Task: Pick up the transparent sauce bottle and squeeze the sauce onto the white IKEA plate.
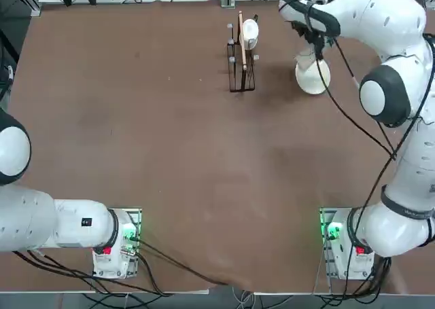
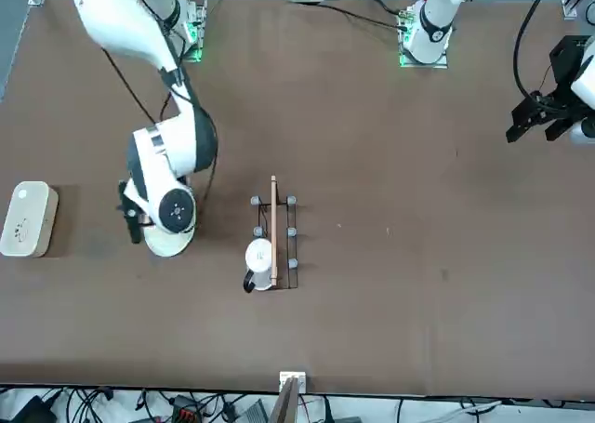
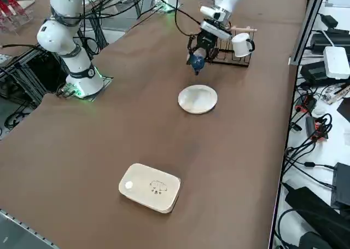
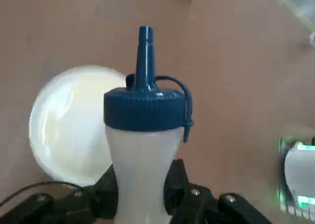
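Bottle (image 4: 142,147) is up in the right gripper (image 4: 145,184), pinched between its two fingers. With pickup done, the next move likely calls for bringing the nozzle (image 4: 145,61) over the plate (image 4: 71,128), below and beside the gripper, then squeezing

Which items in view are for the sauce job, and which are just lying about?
For the job:
- sauce bottle, clamped in the right gripper
- round white plate

Just lying about:
- white rounded-rectangular container
- black wire rack
- wooden stick on it
- white mug
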Motion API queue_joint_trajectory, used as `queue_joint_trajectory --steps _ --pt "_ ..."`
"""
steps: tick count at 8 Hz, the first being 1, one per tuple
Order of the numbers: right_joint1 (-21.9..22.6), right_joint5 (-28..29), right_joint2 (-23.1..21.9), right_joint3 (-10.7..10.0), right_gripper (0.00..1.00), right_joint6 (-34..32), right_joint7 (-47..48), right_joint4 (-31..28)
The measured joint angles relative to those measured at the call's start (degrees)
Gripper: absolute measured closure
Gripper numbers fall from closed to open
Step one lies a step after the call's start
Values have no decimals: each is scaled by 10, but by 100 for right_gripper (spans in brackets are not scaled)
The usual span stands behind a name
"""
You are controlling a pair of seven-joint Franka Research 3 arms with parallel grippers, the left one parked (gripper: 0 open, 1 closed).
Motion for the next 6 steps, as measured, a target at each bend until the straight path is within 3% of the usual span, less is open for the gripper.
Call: queue_joint_trajectory --steps 4,6 --pt "-17 192 11 -1 60 10 -87 0" --pt "-30 232 34 -1 60 12 -108 0"
